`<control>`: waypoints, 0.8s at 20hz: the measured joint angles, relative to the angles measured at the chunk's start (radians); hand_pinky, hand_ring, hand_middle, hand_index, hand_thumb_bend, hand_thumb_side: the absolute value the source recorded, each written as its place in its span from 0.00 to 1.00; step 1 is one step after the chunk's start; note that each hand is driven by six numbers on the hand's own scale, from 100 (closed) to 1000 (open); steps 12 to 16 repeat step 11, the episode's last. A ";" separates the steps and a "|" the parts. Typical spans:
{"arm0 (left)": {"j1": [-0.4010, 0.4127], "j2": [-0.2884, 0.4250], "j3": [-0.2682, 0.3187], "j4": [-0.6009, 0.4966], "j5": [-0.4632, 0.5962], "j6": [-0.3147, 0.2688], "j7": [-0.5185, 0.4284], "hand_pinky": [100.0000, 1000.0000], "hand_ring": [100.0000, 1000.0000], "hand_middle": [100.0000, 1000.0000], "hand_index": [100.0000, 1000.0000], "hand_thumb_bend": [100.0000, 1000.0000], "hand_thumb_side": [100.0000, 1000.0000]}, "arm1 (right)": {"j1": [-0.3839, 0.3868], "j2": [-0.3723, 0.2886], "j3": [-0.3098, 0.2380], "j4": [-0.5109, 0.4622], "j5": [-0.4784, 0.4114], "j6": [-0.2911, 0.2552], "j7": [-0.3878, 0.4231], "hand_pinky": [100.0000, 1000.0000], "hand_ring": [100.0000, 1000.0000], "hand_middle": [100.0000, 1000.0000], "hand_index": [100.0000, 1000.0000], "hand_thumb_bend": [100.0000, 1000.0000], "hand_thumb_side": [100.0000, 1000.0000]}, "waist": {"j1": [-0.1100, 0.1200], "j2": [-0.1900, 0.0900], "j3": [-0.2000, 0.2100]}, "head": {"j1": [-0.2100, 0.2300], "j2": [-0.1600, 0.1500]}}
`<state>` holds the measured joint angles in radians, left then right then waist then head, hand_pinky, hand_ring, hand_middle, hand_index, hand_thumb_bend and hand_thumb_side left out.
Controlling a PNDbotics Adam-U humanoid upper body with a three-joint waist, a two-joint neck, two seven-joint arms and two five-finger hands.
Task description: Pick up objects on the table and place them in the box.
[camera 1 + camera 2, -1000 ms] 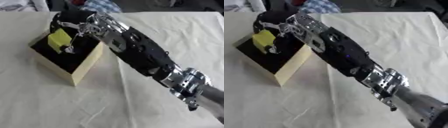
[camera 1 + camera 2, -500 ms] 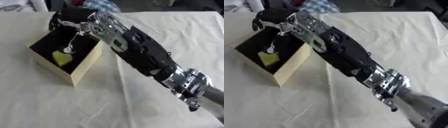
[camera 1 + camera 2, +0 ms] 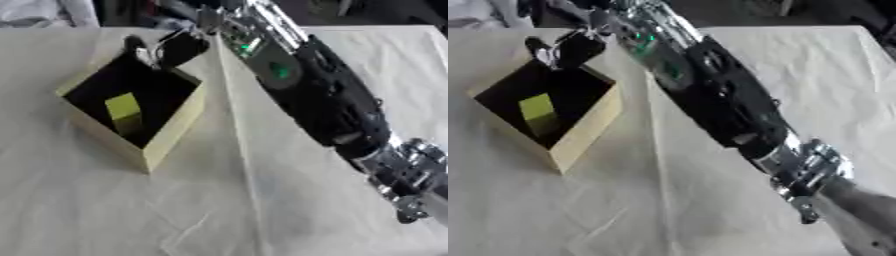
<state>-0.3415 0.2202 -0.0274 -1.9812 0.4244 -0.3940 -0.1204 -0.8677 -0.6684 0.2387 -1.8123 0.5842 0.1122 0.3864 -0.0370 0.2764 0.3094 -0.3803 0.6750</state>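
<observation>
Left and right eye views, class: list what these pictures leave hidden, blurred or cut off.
- Right hand: motion blur in both views; whether its fingers are open or curled cannot be told.
- Box: its dark interior hides the floor around the yellow block.
- Left hand: appears in neither view.
- Table: the arm covers a diagonal strip; the near edge is cut off.

Prob. lab: robot arm (image 3: 315, 95), cloth-covered table (image 3: 262, 200)
</observation>
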 measured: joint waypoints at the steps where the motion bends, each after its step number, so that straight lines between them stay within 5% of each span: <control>1: 0.005 0.000 0.001 0.000 -0.004 0.002 0.002 0.68 0.76 0.82 0.66 0.00 0.68 | 0.020 -0.023 -0.023 -0.041 -0.039 0.020 -0.018 0.63 0.69 0.58 0.77 0.00 0.47 | 0.002 -0.002 -0.006 | 0.011 0.000; 5: 0.028 0.009 0.006 0.000 -0.025 0.010 0.010 0.68 0.76 0.83 0.66 0.00 0.68 | 0.094 -0.107 -0.109 -0.147 -0.178 0.053 -0.110 0.63 0.69 0.58 0.77 0.00 0.51 | 0.008 -0.015 -0.029 | 0.052 0.001; 11: 0.059 0.017 0.014 0.000 -0.053 0.020 0.021 0.68 0.77 0.83 0.65 0.00 0.69 | 0.229 -0.204 -0.223 -0.171 -0.294 -0.012 -0.280 0.62 0.68 0.58 0.76 0.00 0.44 | 0.017 -0.027 -0.065 | 0.098 0.004; 16: 0.059 0.017 0.014 0.000 -0.053 0.020 0.021 0.68 0.77 0.83 0.65 0.00 0.69 | 0.229 -0.204 -0.223 -0.171 -0.294 -0.012 -0.280 0.62 0.68 0.58 0.76 0.00 0.44 | 0.017 -0.027 -0.065 | 0.098 0.004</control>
